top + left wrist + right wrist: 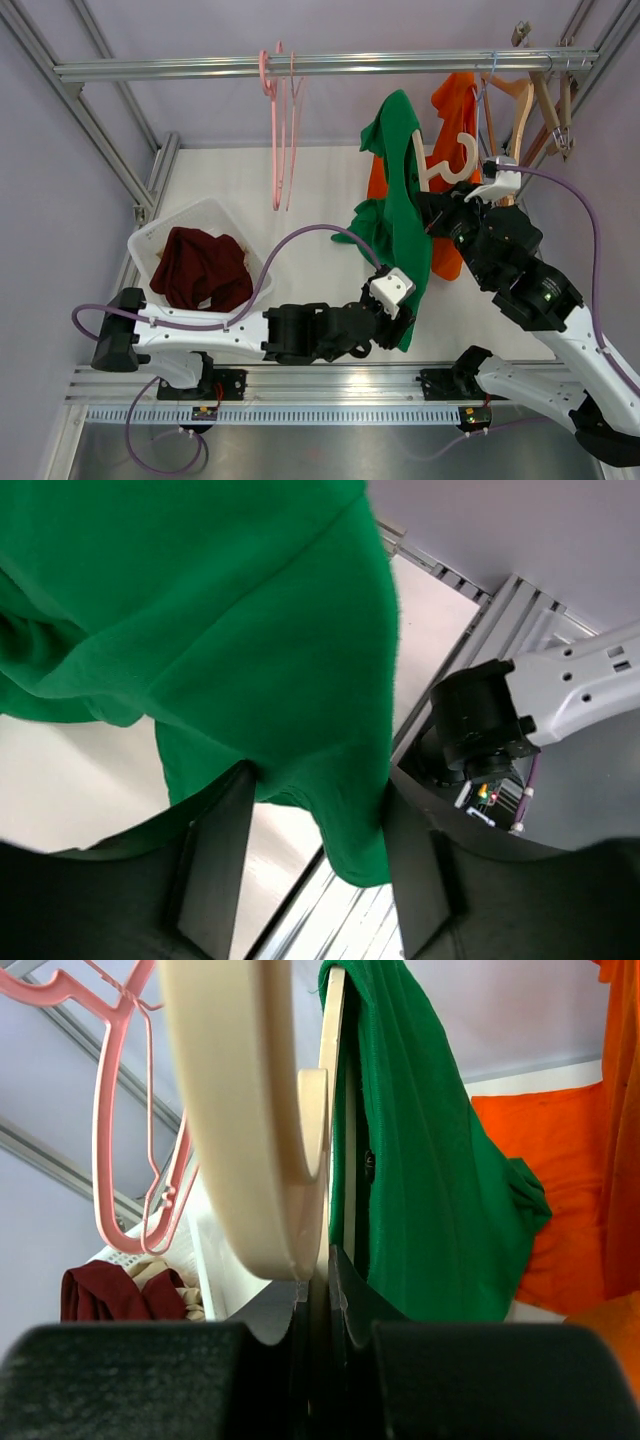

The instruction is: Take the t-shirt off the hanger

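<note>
A green t-shirt [400,215] hangs on a cream hanger [443,166] held off the rail. My right gripper [432,212] is shut on the hanger's thin body; the right wrist view shows the jaws pinched on the hanger [240,1110], with the shirt [420,1160] draped just right of them. My left gripper [404,318] is at the shirt's lower hem. In the left wrist view its fingers [215,860] stand wide apart, and a fold of the green shirt [220,630] hangs down between them without being pinched.
A white basket [215,207] at the left holds a maroon garment [200,268]. Pink hangers [280,130] hang from the metal rail [320,65]. An orange garment [455,110] and wooden hangers [530,100] hang at the right, close behind the right arm.
</note>
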Available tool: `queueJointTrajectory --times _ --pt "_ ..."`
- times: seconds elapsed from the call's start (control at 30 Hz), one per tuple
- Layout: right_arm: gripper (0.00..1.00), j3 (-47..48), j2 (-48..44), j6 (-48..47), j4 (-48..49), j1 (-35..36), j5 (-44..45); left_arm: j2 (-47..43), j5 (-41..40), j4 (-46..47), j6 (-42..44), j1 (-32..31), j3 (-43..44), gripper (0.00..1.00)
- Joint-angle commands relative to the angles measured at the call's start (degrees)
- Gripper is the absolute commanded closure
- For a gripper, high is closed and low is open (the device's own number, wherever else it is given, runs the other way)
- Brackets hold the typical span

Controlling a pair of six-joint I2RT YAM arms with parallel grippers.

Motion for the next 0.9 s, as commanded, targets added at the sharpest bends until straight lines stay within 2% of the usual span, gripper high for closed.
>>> queueJointTrajectory --times 0.0,0.07,0.1,0.13,0.3,0.6,0.73,0.87 --pt "1.00 0.71 -1.67 1.35 5.30 0.83 -0.15 -0.31 -6.23 6.64 0.91 -0.13 0.76 0.51" --pt "1.00 0.63 -1.76 1.44 5.65 0.83 -0.59 -0.39 -5.97 7.78 1.52 -0.13 0.23 0.62" --pt "1.00 0.54 -1.76 1.44 5.91 0.83 -0.68 -0.39 -5.70 7.96 1.70 -0.13 0.06 0.75" --pt "1.00 0.62 -1.67 1.44 6.17 0.92 -0.77 -0.13 -5.27 8.05 1.79 -0.22 -0.03 0.99" --pt "1.00 2.38 -0.53 -0.05 7.75 0.83 -0.50 -0.13 -3.59 7.96 2.32 -2.41 -3.27 1.00" --pt "1.00 6.77 3.16 -4.36 15.74 0.83 -0.07 0.92 0.28 9.19 -6.82 -5.48 -13.30 1.00" --pt "1.00 12.22 4.66 -5.59 12.51 0.75 -1.11 1.54 -2.09 7.44 -7.96 -7.07 -15.06 1.00" --pt "1.00 16.52 1.94 -6.91 7.86 0.83 -2.88 -2.15 -5.44 5.42 -8.58 -7.07 -18.57 1.00"
